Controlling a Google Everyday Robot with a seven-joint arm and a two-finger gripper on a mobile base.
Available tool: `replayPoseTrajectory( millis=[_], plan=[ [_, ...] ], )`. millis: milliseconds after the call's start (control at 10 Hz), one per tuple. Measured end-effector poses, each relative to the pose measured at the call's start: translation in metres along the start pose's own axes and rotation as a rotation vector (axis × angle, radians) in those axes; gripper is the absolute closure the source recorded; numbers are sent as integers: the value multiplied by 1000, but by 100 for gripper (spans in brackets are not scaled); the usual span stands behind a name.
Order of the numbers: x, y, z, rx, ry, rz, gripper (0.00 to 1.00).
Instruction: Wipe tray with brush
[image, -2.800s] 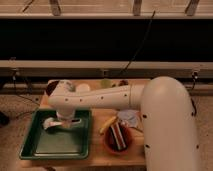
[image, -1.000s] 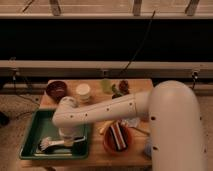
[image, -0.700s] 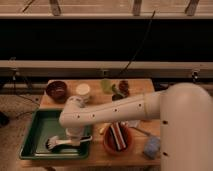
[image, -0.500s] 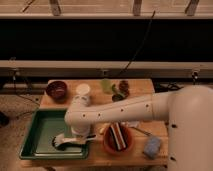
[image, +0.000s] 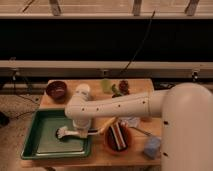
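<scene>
The green tray lies at the front left of the wooden table. The white brush rests with its bristle head down on the tray floor near the middle, its pale handle running right. My gripper is at the tray's right side, below the white forearm, shut on the brush handle. The forearm reaches in from the right across the table.
A dark brown bowl and a white cup stand behind the tray. An orange-red bowl with dark items sits right of the tray, a blue sponge at the front right. Small green and dark items sit at the back.
The brush head has slid from near the tray's front edge toward the middle and a little farther back. The arm has swung right with it.
</scene>
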Motion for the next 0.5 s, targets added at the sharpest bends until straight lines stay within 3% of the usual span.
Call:
replayPoseTrajectory(
  millis=[200,500],
  plan=[
    [21,17,-6,-16,-1,5,100],
    [60,24,-12,-32,13,-39,100]
  ],
)
